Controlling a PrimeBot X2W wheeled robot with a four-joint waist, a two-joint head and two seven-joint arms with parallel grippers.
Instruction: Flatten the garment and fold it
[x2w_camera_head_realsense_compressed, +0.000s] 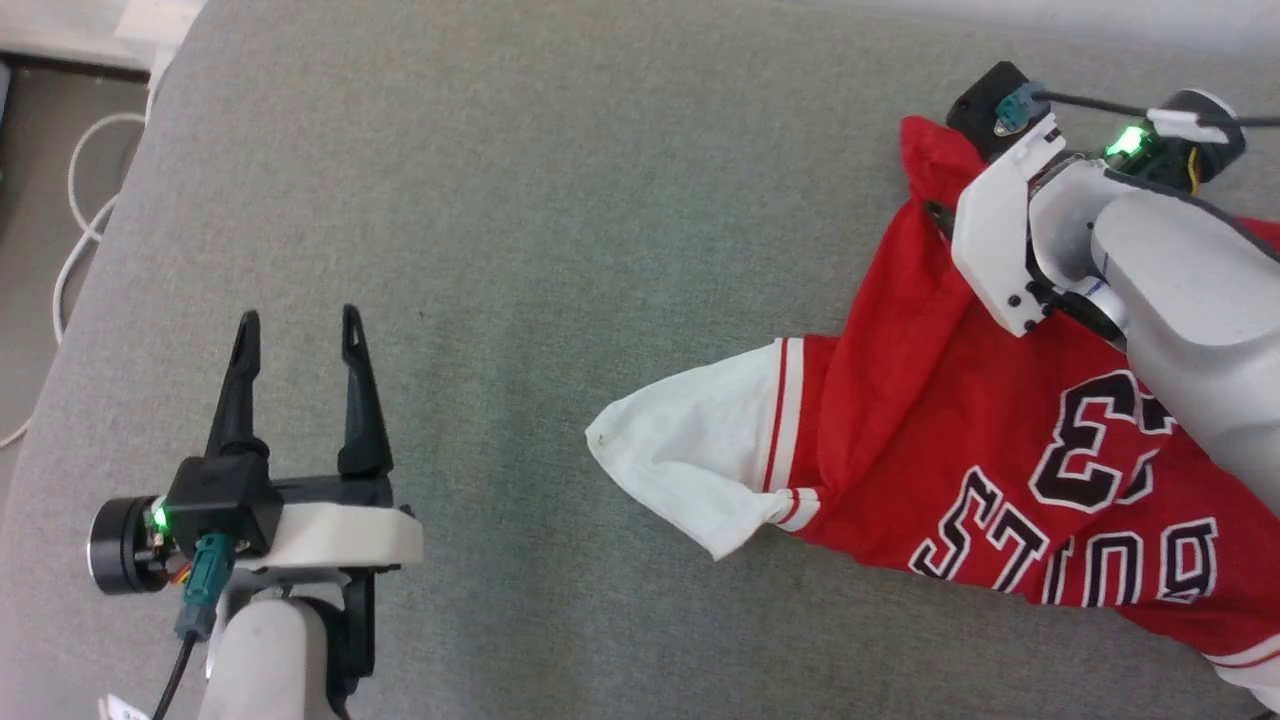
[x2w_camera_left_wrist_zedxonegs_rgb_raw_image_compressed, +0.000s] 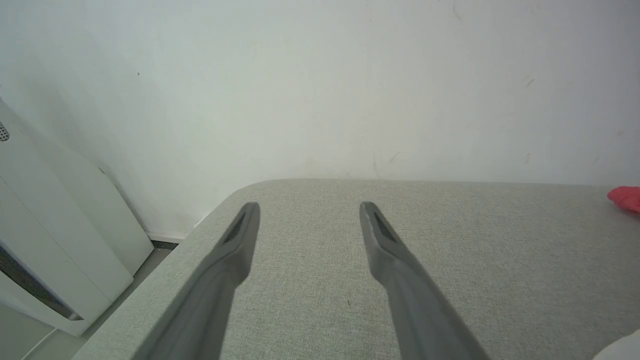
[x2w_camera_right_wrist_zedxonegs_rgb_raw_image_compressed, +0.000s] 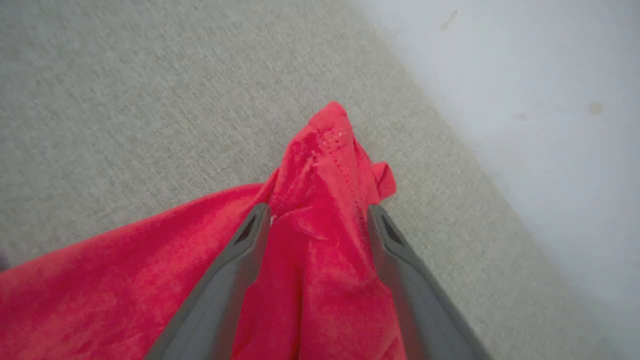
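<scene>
I count one red shirt (x2w_camera_head_realsense_compressed: 960, 420), one grey cushion (x2w_camera_head_realsense_compressed: 600, 200), one plain white wall (x2w_camera_left_wrist_zedxonegs_rgb_raw_image_compressed: 320, 75), two grippers, namely the left gripper (x2w_camera_head_realsense_compressed: 298, 325) and the right gripper (x2w_camera_right_wrist_zedxonegs_rgb_raw_image_compressed: 320, 215), with two dark fingers (x2w_camera_head_realsense_compressed: 362, 400) each, two small green lights (x2w_camera_head_realsense_compressed: 158, 517) and one white cable (x2w_camera_head_realsense_compressed: 75, 230) on the floor (x2w_camera_head_realsense_compressed: 40, 150).

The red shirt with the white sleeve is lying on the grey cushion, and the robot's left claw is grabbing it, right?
Not quite. The left gripper is open over bare grey cushion, apart from the garment, as the head view shows. The garment, red with a white sleeve, does lie on the cushion.
</scene>
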